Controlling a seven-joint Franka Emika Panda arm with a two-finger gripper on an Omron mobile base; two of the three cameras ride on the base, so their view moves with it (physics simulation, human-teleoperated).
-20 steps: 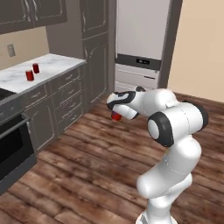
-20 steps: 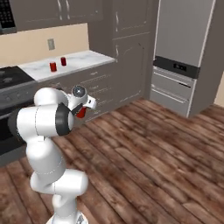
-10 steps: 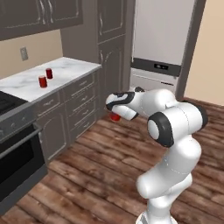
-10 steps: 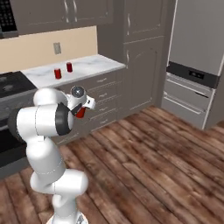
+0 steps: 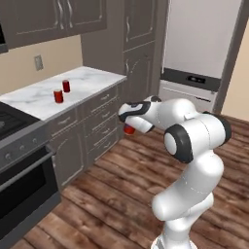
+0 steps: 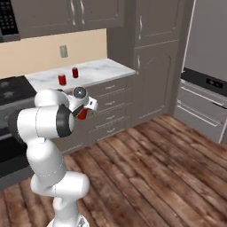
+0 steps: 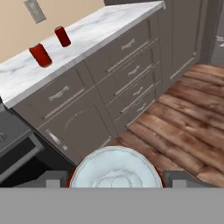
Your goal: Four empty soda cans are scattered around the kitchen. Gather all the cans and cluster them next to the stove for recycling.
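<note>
While two soda cans (image 5: 59, 96) (image 5: 66, 86) already stand on the worktop (image 5: 92, 82) right of the stove (image 5: 14, 127), the end effector (image 5: 129, 127), clamped on a third can (image 7: 115, 169), hangs over the floor.

At the left of the left base view, a white marble counter (image 5: 92, 82) carries two red soda cans (image 5: 58, 96) (image 5: 66, 86) standing upright, close together.

Three soda cans (image 5: 58, 96) (image 5: 66, 86) (image 5: 129, 130), one stove (image 5: 14, 121), one refrigerator (image 5: 202, 53)
</note>
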